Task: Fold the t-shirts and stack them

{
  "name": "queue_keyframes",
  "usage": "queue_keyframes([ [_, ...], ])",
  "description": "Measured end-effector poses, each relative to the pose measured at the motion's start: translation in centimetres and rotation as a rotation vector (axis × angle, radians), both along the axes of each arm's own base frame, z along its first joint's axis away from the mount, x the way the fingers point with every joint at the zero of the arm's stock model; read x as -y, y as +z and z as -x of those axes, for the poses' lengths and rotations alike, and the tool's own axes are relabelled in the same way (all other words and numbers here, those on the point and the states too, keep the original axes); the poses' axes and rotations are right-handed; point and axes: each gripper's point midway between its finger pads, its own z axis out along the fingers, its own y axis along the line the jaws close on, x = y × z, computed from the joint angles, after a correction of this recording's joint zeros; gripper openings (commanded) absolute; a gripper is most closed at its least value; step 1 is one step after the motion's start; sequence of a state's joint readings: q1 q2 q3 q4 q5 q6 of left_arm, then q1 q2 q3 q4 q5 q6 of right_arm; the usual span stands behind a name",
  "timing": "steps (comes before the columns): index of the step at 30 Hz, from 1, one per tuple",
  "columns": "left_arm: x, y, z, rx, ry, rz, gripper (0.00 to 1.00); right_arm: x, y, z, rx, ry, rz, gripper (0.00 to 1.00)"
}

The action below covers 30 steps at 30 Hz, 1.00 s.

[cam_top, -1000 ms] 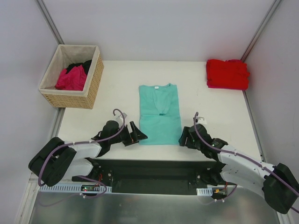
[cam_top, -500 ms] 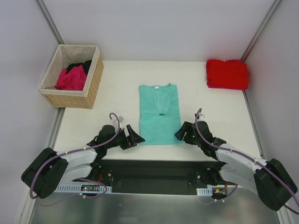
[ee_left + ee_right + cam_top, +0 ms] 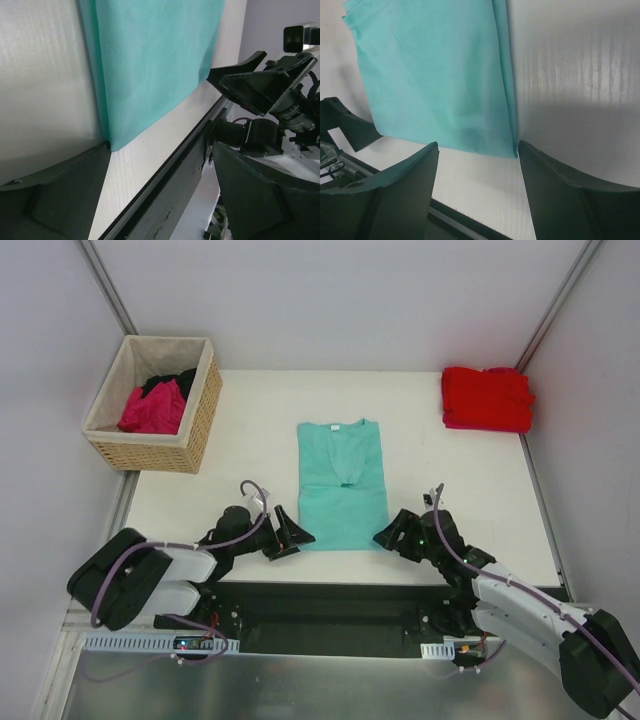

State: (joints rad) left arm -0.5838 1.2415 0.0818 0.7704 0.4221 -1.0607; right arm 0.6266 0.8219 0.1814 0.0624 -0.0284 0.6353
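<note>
The teal t-shirt lies folded lengthwise mid-table. The left gripper, jaws spread wide and holding nothing, sits at its near left corner. The right gripper, likewise open and empty, sits at its near right corner. The red t-shirt lies folded far right.

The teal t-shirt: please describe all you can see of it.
The teal t-shirt, plain soft cloth, lies flat on the table, sleeves folded in to a narrow rectangle. Its collar, with a small white label, points away from the arms. The left pincer and right pincer stand open at its near corners, not gripping.
</note>
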Motion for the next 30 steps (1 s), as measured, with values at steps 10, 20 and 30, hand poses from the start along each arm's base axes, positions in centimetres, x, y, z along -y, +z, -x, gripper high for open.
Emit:
queue_keyframes([
  [10, 2.3, -0.2, -0.7, -0.039, -0.035, 0.142, 0.75, 0.5, -0.1, 1.3, -0.04, -0.002, -0.001, 0.7],
  [20, 1.6, -0.4, -0.3, -0.05, -0.016, 0.104, 0.43, 0.6, -0.1, 1.4, -0.051, -0.007, 0.0, 0.7],
  [30, 1.0, -1.3, 0.0, -0.069, -0.007, 0.06, 0.38, 0.8, 0.0, 1.7, -0.062, -0.007, 0.009, 0.7],
])
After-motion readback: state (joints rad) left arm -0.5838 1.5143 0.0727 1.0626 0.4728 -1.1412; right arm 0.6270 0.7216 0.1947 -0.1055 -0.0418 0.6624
